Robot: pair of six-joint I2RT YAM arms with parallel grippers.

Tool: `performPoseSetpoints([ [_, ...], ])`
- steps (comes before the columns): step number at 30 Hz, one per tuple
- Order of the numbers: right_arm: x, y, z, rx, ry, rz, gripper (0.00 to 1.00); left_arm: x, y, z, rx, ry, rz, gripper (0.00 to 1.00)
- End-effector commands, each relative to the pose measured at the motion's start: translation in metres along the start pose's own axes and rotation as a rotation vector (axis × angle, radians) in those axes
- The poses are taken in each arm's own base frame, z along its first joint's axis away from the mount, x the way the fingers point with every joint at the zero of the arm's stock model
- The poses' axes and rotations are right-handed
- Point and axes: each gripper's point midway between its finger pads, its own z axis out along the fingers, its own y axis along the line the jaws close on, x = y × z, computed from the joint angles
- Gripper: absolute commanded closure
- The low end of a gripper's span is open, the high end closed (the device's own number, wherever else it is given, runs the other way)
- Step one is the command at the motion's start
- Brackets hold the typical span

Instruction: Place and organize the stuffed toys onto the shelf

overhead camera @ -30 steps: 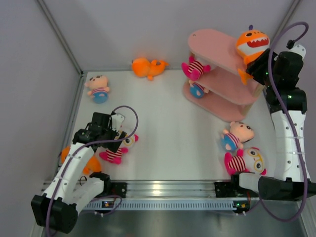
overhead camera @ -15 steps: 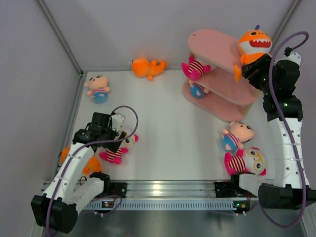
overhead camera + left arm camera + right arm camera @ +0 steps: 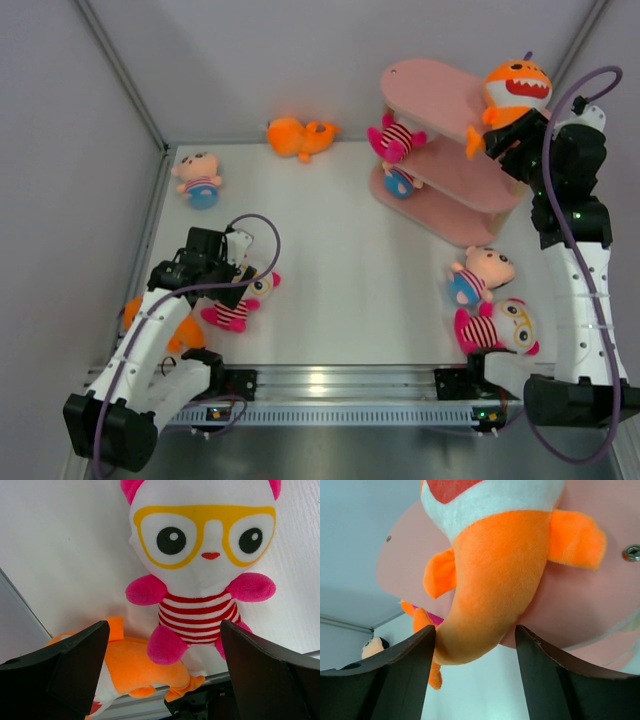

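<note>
your right pincer [image 3: 475, 630] clamps the lower body of the orange plush shark with the white toothy mouth [image 3: 495, 570], upright at the top of the pink three-tier shelf with oval boards [image 3: 400, 565]; whether it rests there you cannot tell. it looks light, soft and squashy, so grip the thick belly, not a fin. your left pincer [image 3: 164, 625] hangs wide open over a white-faced plush doll in yellow glasses [image 3: 200, 555] on the surface, and a second orange shark [image 3: 135, 670] crowds its legs.

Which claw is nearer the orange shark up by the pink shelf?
Right. The right claw grips that shark at the shelf; the left claw sits far across the table, over a striped doll.
</note>
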Motion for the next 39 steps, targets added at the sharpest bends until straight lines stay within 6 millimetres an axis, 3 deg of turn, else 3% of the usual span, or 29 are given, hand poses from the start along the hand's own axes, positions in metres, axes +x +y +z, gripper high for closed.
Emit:
performPoseSetpoints([
  [1, -0.031, 0.005, -0.035, 0.021, -0.115, -0.066, 0.33, -0.019, 0.006, -0.007, -0.014, -0.054, -0.006, 0.02],
  [4, -0.039, -0.002, -0.054, 0.060, -0.150, -0.117, 0.31, -0.053, 0.019, -0.030, -0.039, -0.131, 0.002, 0.02],
  [5, -0.040, -0.004, -0.059, 0.066, -0.151, -0.148, 0.31, -0.073, 0.027, -0.049, -0.055, -0.180, 0.002, 0.02],
  [7, -0.044, 0.000, -0.071, 0.049, -0.172, -0.183, 0.30, -0.091, 0.038, -0.061, -0.083, -0.197, -0.002, 0.02],
  [8, -0.045, 0.000, -0.075, 0.045, -0.174, -0.220, 0.29, -0.108, 0.048, -0.077, -0.120, -0.242, -0.015, 0.02],
  [11, -0.054, 0.002, -0.093, 0.042, -0.208, -0.288, 0.26, -0.120, 0.071, -0.086, -0.221, -0.222, -0.054, 0.02],
  [14, -0.059, 0.005, -0.107, 0.027, -0.231, -0.323, 0.25, -0.092, 0.089, -0.078, -0.319, -0.027, -0.029, 0.02],
  [18, -0.051, 0.009, -0.112, -0.020, -0.226, -0.343, 0.25, -0.048, 0.106, -0.069, -0.206, 0.065, -0.063, 0.02],
  [19, -0.045, 0.007, -0.109, -0.024, -0.209, -0.345, 0.25, -0.015, 0.136, -0.071, -0.234, 0.135, -0.166, 0.02],
  [22, -0.030, 0.008, -0.100, -0.058, -0.157, -0.339, 0.25, 0.028, 0.157, -0.060, -0.197, 0.218, -0.295, 0.02],
  [23, -0.026, 0.013, -0.097, -0.091, -0.142, -0.334, 0.25, 0.052, 0.161, -0.058, -0.188, 0.251, -0.376, 0.02],
  [26, -0.014, 0.017, -0.091, -0.135, -0.102, -0.328, 0.25, 0.082, 0.157, -0.045, -0.112, 0.291, -0.449, 0.02],
  [31, -0.008, 0.013, -0.089, -0.131, -0.085, -0.345, 0.25, 0.113, 0.154, -0.027, 0.000, 0.296, -0.585, 0.03],
  [34, -0.008, 0.011, -0.091, -0.123, -0.092, -0.354, 0.25, 0.126, 0.142, -0.012, 0.077, 0.332, -0.616, 0.12],
  [39, -0.006, 0.010, -0.091, -0.123, -0.077, -0.365, 0.25, 0.149, 0.126, -0.003, 0.149, 0.380, -0.636, 0.29],
])
